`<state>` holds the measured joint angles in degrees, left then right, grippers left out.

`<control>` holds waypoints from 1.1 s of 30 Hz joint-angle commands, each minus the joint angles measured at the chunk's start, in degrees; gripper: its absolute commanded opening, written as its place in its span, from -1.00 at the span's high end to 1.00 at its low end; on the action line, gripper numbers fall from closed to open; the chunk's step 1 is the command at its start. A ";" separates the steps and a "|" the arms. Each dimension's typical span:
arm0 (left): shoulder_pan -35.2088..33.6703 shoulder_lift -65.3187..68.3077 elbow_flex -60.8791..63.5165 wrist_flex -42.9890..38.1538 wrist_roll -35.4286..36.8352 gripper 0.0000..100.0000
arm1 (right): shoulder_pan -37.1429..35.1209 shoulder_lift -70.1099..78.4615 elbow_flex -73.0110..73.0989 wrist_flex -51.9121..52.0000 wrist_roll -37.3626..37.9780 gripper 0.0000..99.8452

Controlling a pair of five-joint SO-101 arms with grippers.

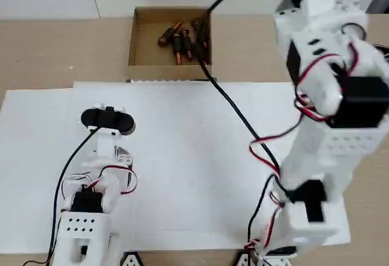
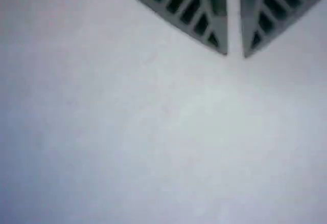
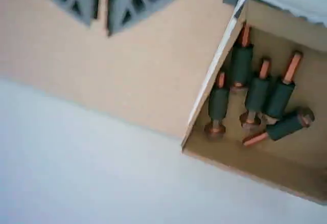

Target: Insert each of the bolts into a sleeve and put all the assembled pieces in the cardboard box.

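The cardboard box [image 1: 131, 41] stands at the table's far edge, left of centre. Several assembled pieces [image 1: 182, 38], copper bolts in dark green sleeves, lie together in its right half. In the right wrist view the box [image 3: 286, 157] is off to one side with the assembled pieces [image 3: 255, 96] inside, and my right gripper [image 3: 101, 28] is shut and holds nothing above bare tabletop beside the box. My left gripper [image 2: 235, 54] is shut with nothing in it, low over the white paper [image 2: 153, 132]. The left arm [image 1: 103, 156] sits at the near left.
A large white paper sheet [image 1: 194, 156] covers the middle of the table. The right arm [image 1: 328, 126] rises tall on the right. A black cable [image 1: 237, 111] runs from the box's right edge across the paper to that arm's base.
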<state>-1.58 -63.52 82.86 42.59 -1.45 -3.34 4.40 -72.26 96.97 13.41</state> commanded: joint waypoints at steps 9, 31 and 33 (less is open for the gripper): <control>-0.26 -0.53 -0.31 -1.41 -0.18 0.99 | 1.10 -31.43 49.76 -2.86 -14.77 0.99; -0.26 -0.53 -0.31 -1.41 -0.18 0.99 | 4.88 -77.14 139.78 -46.55 -17.05 0.99; -0.26 -0.53 -0.31 -1.41 -0.18 0.99 | 6.02 -79.60 143.74 -47.96 -17.05 0.99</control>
<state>-1.58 -63.52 82.86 42.42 -1.45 1.23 -71.47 67.52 51.78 -3.74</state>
